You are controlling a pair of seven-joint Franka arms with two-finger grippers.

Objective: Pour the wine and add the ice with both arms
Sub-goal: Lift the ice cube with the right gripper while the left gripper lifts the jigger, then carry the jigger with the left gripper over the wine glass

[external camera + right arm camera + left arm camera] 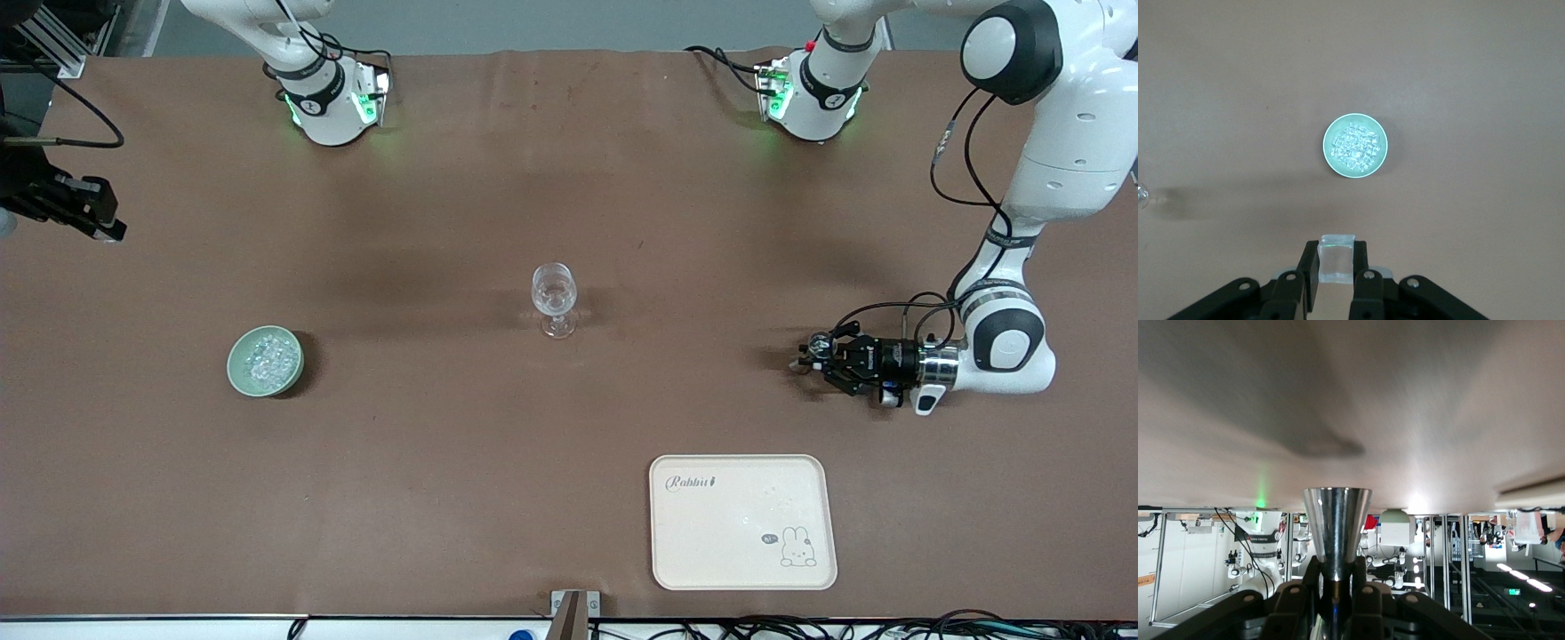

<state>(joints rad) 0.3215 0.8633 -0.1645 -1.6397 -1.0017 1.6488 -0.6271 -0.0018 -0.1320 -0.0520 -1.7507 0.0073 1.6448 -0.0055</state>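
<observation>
The cream rabbit tray point(742, 522) lies nearest the front camera, toward my left arm's end of the brown surface point(444, 462). My left gripper point(811, 354) sits low over the surface just farther from the camera than the tray; its jaws are clamped on a shiny metal cone-shaped cup point(1337, 530). Only the left wrist view shows that cup clearly; from the front it is a small glint at the jaw tips. The stemmed glass point(554, 300) stands upright mid-surface; whether it holds any wine I cannot tell. The ice point(265, 356) is heaped in a pale green bowl point(240, 378) toward my right arm's end, well apart from the glass. My right gripper point(84, 216) hangs at the edge of the front view, which hides what it carries. The right wrist view fills that in: looking straight down on the bowl, my jaws are clamped on a small clear block-like piece point(1337, 259)
</observation>
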